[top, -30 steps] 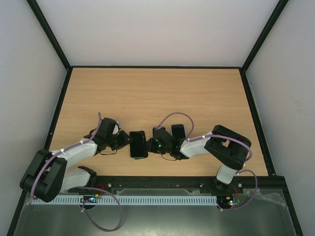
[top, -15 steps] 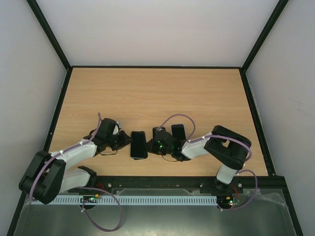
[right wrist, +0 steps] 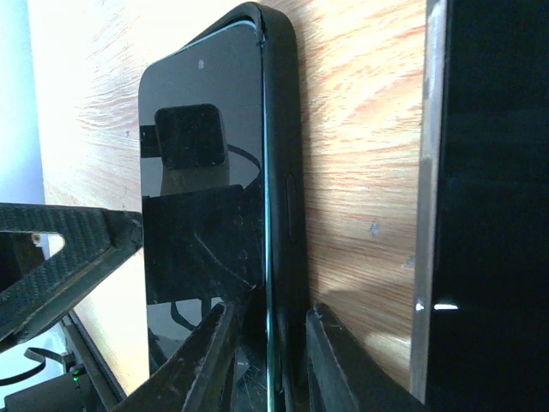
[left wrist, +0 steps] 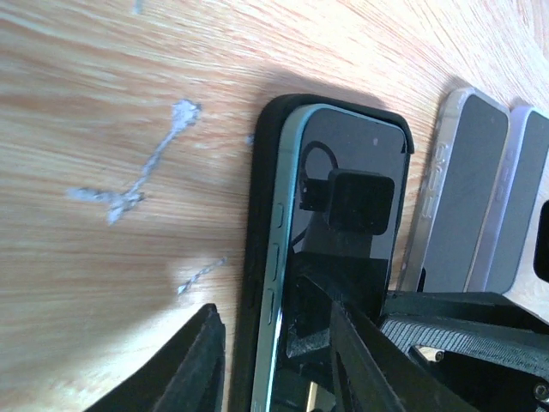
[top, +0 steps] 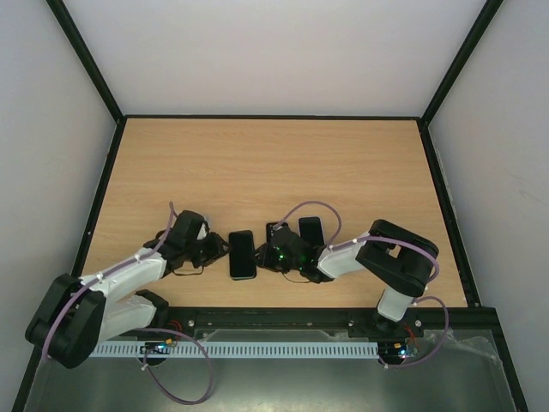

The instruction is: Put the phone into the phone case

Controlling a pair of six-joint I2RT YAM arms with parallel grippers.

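Note:
The phone [top: 243, 254] lies flat near the front middle of the table, its screen up, sitting in the black phone case [left wrist: 262, 215]. Its teal side rail shows above the case's left wall. My left gripper [top: 218, 250] is at its left long edge. It is open, with one finger [left wrist: 196, 367] on the wood beside the case and the other [left wrist: 364, 365] over the screen. My right gripper [top: 268, 255] is at the right long edge, its fingers [right wrist: 339, 369] pinched narrowly across the case wall [right wrist: 283, 197] and the phone's edge.
Two other phones lie just right of the cased one: a silver one [left wrist: 455, 197] and a lavender-edged one [left wrist: 525, 197]. In the top view one of them [top: 310, 230] shows behind the right arm. The black rail [top: 343, 318] runs along the near edge.
The phone has straightened and shifted slightly right. The left arm has swung a little toward the front; the right gripper has stayed at the phone's right edge.

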